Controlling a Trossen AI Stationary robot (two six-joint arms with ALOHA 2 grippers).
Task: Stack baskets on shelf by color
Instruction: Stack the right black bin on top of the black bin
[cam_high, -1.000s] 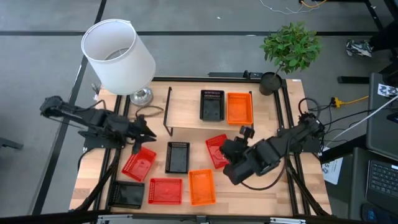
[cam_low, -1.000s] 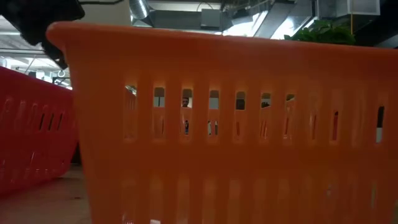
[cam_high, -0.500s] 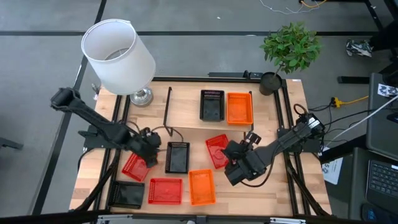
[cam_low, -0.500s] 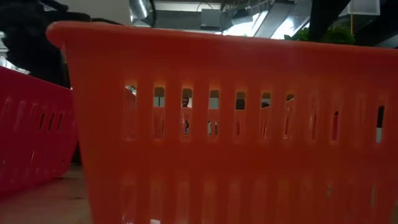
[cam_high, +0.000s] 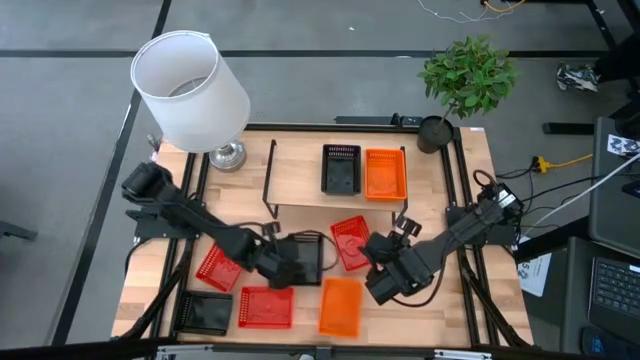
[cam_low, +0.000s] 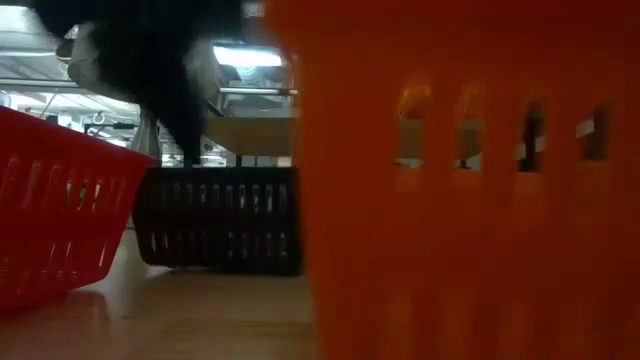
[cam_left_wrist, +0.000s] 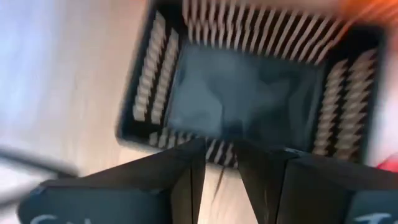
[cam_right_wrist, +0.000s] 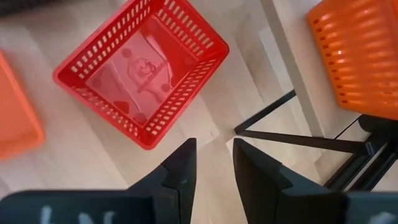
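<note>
The shelf (cam_high: 300, 185) carries a black basket (cam_high: 341, 168) and an orange basket (cam_high: 386, 173). On the table lie two red baskets at the left (cam_high: 222, 265) and near (cam_high: 265, 307), a black one at the near left (cam_high: 205, 312), an orange one (cam_high: 340, 305), a middle black one (cam_high: 305, 258) and a red one (cam_high: 350, 240). My left gripper (cam_high: 283, 263) is over the middle black basket's left wall, its fingers a little apart. My right gripper (cam_high: 375, 262) hovers, slightly open and empty, just right of the red basket (cam_right_wrist: 143, 71). My left gripper is above the black basket's left wall (cam_left_wrist: 217, 149), slanting down from the table's left, both fingers side by side along it. The basket rests flat on the table. Blur hides whether the fingers touch the wall.
A white lamp (cam_high: 190, 90) stands at the far left corner and a potted plant (cam_high: 465, 80) at the far right. The shelf's black wire legs (cam_right_wrist: 298, 134) stand close ahead of my right gripper. The near orange basket fills the low view's right side (cam_low: 470, 180).
My left gripper has swung from the left red basket toward the table's right and near edge, ending over the middle black basket. The near orange basket has slid toward the right edge and turned slightly. My right gripper has drawn a little toward the near edge.
</note>
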